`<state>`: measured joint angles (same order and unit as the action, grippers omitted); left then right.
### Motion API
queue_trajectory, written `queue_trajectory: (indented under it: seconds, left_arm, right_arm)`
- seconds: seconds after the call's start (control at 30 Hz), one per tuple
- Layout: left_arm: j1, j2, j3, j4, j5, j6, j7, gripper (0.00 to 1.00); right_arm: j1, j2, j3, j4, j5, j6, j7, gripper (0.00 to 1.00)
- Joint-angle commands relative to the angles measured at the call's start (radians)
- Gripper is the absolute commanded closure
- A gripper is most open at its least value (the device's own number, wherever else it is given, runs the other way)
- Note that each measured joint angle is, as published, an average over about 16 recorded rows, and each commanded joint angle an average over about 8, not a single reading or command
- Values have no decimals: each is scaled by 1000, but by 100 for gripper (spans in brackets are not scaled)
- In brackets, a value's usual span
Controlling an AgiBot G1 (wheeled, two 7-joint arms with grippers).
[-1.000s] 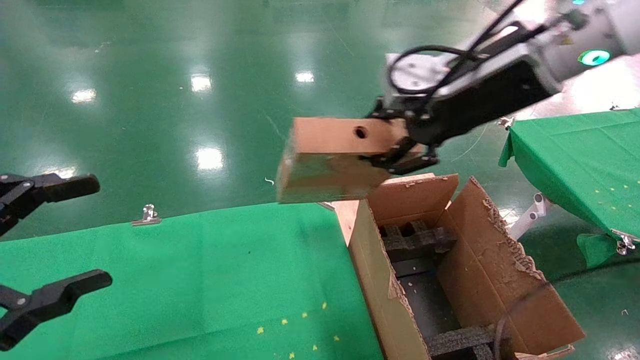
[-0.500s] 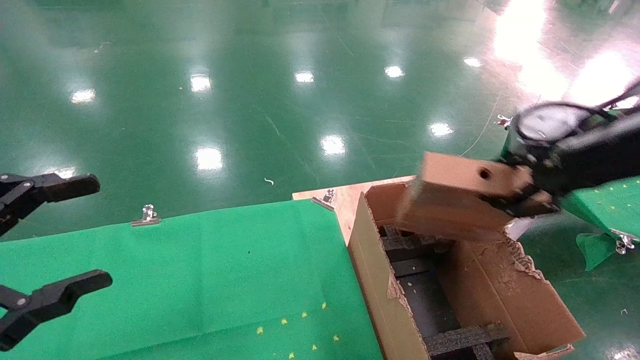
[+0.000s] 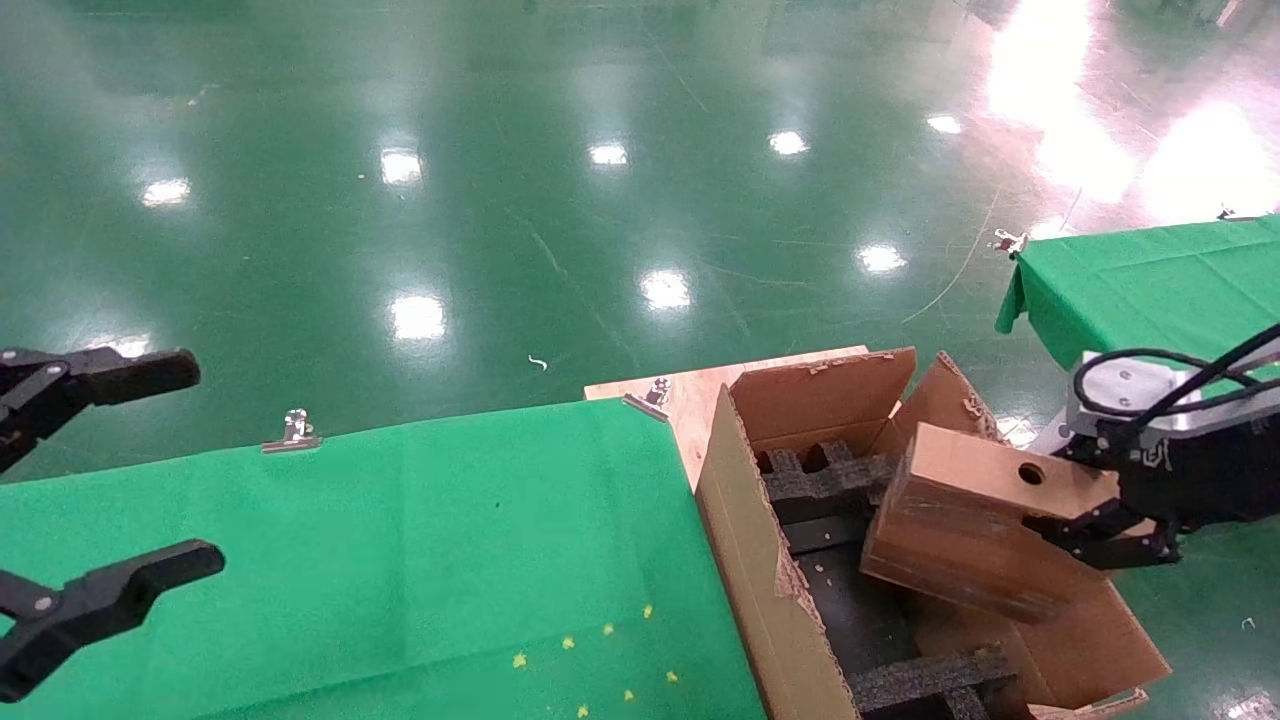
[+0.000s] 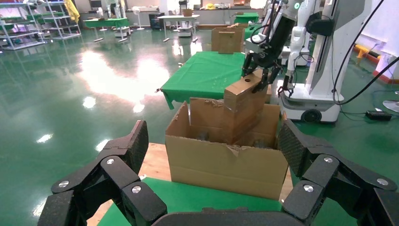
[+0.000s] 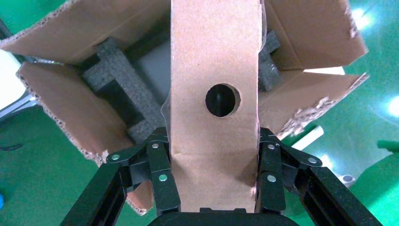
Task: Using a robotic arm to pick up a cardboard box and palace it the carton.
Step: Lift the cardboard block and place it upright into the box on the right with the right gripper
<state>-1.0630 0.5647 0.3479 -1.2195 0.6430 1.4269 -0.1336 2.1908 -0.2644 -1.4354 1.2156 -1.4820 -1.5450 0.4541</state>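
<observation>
Glossy green floor stretches wide and bare beyond the green-draped table, whose far edge is pinned with a metal clip. At the table's right end sits the carton, flaps ragged, black foam inserts lining its open well. The right gripper pinches the cardboard box at 1 end, jaws pressed against its 2 sides. It hangs tilted over the carton's right half, the lower end apparently dipping past the rim. It is plain brown, with 1 round hole in its upper face. The left gripper hovers at the table's left, jaws spread.
</observation>
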Motion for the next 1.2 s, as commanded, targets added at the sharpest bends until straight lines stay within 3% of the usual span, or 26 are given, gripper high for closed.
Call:
queue_trajectory:
  seconds: [0.03, 0.23, 0.37, 0.63, 0.93, 1.2]
  left_arm:
    - [0, 0, 0, 0, 0, 0, 0, 0]
    - [0, 0, 0, 0, 0, 0, 0, 0]
    - [0, 0, 0, 0, 0, 0, 0, 0]
    - [0, 0, 0, 0, 0, 0, 0, 0]
    - [0, 0, 0, 0, 0, 0, 0, 0]
    - [0, 0, 0, 0, 0, 0, 0, 0]
  right_arm:
    - [-6, 7, -9, 2, -2, 7, 7, 100]
    - [-6, 1, -2, -8, 2, 9, 13, 100]
    - [-23, 2, -7, -35, 8, 46, 86, 100]
    - [-96, 11, -37, -45, 0, 192, 422, 100]
    - [-172, 33, -85, 67, -101, 341, 840, 100]
    - [-211, 24, -116, 127, -200, 404, 1026, 100]
